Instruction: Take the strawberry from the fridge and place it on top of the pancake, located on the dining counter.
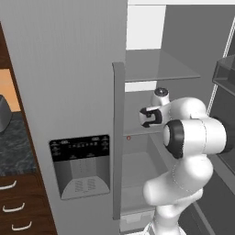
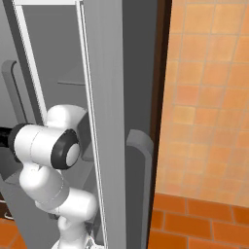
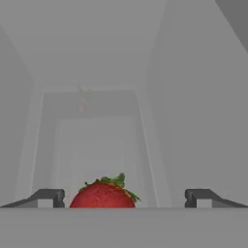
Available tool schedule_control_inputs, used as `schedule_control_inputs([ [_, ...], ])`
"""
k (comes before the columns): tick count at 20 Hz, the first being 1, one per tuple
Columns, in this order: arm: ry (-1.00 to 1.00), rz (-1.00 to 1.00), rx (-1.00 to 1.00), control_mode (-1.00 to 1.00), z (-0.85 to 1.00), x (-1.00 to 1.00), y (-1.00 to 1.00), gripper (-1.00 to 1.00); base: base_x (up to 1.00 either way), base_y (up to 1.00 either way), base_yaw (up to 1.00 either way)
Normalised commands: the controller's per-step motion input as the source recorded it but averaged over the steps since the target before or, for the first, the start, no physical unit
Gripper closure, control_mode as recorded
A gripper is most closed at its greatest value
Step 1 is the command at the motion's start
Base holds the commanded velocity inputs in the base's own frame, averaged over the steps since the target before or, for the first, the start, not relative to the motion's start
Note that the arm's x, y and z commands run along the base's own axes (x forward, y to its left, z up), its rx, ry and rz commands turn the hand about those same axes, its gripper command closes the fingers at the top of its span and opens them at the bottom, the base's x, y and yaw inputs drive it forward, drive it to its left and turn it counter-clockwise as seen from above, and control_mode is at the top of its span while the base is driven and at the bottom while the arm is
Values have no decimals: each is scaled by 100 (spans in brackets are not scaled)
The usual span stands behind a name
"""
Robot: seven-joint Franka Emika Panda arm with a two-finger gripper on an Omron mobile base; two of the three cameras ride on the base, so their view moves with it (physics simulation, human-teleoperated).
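Observation:
The strawberry (image 3: 102, 196), red with a green leafy cap, lies on a pale fridge shelf in the hand view, low between my two fingertips (image 3: 48, 196). My gripper (image 3: 123, 197) is open, with one tip on each side of the berry and a wide gap only to the right one. In the left base view a tiny red speck, the strawberry (image 1: 128, 137), sits at the shelf's front edge just below my hand (image 1: 148, 117). The grey fridge (image 1: 69, 69) stands with its right door swung open, and my arm reaches into it. The pancake and the dining counter are out of view.
A black dispenser panel (image 1: 80, 165) sits in the shut left door. Glass shelves (image 1: 156, 69) run above and below my hand, and door bins (image 1: 225, 73) hang at the right. The open door's edge and handle (image 2: 138, 146) stand near my arm. A dark granite worktop (image 1: 13, 147) lies to the left.

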Motion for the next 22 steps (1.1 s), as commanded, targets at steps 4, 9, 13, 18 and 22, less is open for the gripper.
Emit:
schedule_control_inputs([
  [4,0,0,0,-100,-19,17,0,-100,0,0,0],
  [9,0,0,0,-100,-20,13,0,-100,0,0,0],
  [13,0,0,0,-100,-26,4,0,-100,0,0,0],
  [18,-2,0,0,-100,-33,-51,0,-100,0,0,0],
  [22,-1,0,0,-100,-30,-40,0,-100,0,0,0],
])
